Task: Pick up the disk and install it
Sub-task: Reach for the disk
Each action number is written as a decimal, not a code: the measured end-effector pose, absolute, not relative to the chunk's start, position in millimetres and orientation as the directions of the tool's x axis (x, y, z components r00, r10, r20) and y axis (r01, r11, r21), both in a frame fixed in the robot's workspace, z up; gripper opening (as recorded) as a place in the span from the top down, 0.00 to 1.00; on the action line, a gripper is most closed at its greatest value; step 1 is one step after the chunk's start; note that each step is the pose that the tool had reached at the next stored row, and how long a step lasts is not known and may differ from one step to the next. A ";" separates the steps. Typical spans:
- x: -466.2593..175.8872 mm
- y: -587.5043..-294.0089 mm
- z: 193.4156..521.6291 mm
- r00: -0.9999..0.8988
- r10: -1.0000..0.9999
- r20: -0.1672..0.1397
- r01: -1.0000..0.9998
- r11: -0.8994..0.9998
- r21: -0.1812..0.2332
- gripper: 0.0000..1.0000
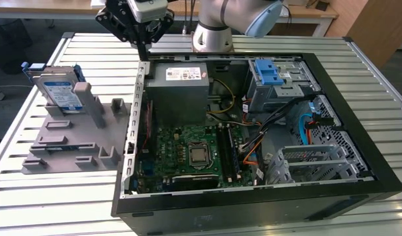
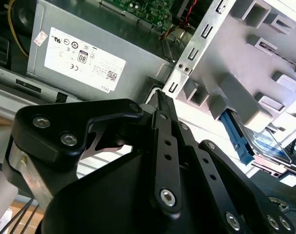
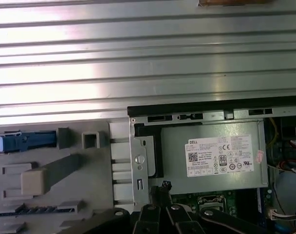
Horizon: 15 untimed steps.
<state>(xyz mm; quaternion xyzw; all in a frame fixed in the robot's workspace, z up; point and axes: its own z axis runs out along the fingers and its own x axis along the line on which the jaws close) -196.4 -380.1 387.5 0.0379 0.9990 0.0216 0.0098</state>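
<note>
Silver disk [image 1: 61, 94] stands in grey fixture [image 1: 79, 133], well apart from gripper [image 1: 143, 55], whose jaws are together and empty. Pick-up not yet begun; I judge a grasp calls for jaws apart.

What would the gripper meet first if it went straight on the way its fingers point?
The gripper would probably meet the computer case's metal side wall, at the corner beside the grey power supply; depth is unclear.
</note>
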 end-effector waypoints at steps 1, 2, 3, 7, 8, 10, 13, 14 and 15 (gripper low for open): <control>-197.6 -379.3 387.4 -0.997 0.076 -0.018 0.075 0.996 0.044 0.89; -198.7 -378.5 387.4 -0.997 0.076 -0.017 0.075 0.996 0.044 0.89; -199.8 -377.5 387.4 -0.997 0.076 -0.017 0.075 0.996 0.044 0.89; -204.9 -375.3 387.4 -0.997 0.076 -0.016 0.075 0.996 0.044 0.89; -206.3 -375.1 387.3 -0.997 0.076 -0.016 0.075 0.996 0.044 0.89; -208.6 -374.8 387.2 -0.997 0.076 -0.015 0.075 0.996 0.044 0.89; -211.2 -374.4 386.9 -0.997 0.076 -0.014 0.075 0.996 0.044 0.89; -211.9 -374.4 386.9 -0.997 0.076 -0.013 0.076 0.996 0.044 0.89; -212.7 -374.3 386.8 -0.997 0.076 -0.013 0.076 0.996 0.043 0.89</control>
